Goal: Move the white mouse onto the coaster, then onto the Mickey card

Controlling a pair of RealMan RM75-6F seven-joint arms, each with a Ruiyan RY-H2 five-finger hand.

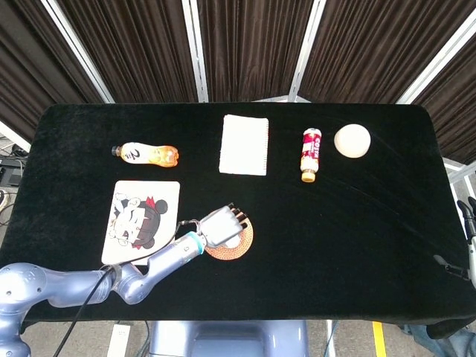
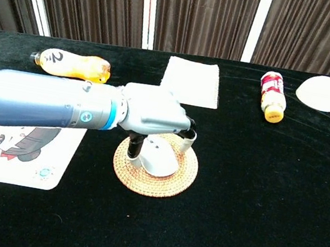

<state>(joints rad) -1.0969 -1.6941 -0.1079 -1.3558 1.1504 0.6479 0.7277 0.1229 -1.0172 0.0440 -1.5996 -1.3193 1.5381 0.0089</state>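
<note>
White rounded computer mouse (image 2: 158,159) sits on the round woven straw coaster (image 2: 170,185), left robot hand (image 2: 154,114) draped over it, fingers down both sides, likely grasping for the hop left to the Mickey card (image 1: 137,216).

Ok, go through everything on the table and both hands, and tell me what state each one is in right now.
white mouse: on the coaster, under the left hand.
coaster: flat, carrying the mouse.
left hand: arched over the mouse, fingers down at its sides; lift not evident.
Mickey card: flat, bare.
orange bottle: lying on its side.
red bottle: lying on its side.
white cloth: flat.
right hand: at table edge, mostly out of frame.
</note>
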